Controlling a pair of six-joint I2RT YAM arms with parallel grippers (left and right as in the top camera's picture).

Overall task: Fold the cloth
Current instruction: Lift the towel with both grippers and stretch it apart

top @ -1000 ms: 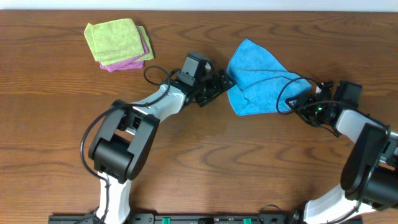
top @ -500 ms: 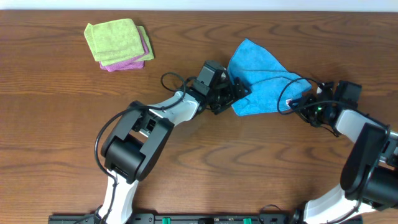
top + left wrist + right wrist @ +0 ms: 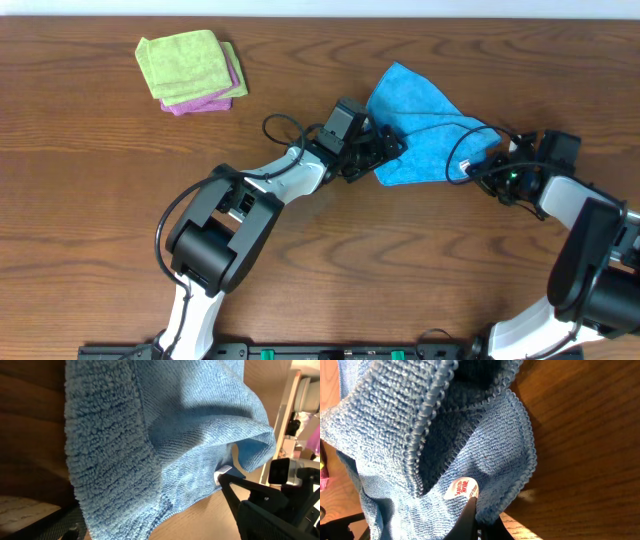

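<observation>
The sky-blue cloth (image 3: 418,128) lies crumpled right of the table's middle, partly doubled over itself. My right gripper (image 3: 472,166) is at its right corner. In the right wrist view the right gripper (image 3: 472,510) is shut on the cloth (image 3: 395,425) at its hem, just below the white tag (image 3: 462,489). My left gripper (image 3: 386,152) is at the cloth's lower left edge. In the left wrist view the left gripper (image 3: 160,521) stands open, with the edge of the cloth (image 3: 115,445) lying between its dark fingers (image 3: 250,505).
A lime-green folded cloth (image 3: 185,62) sits on a pink-purple folded cloth (image 3: 207,102) at the back left. The table's far edge (image 3: 320,17) runs along the top. Black cables loop beside both wrists.
My left arm has moved right, and its open jaws now straddle the cloth's lower left edge. My right gripper has closed on the cloth's corner by the tag.
</observation>
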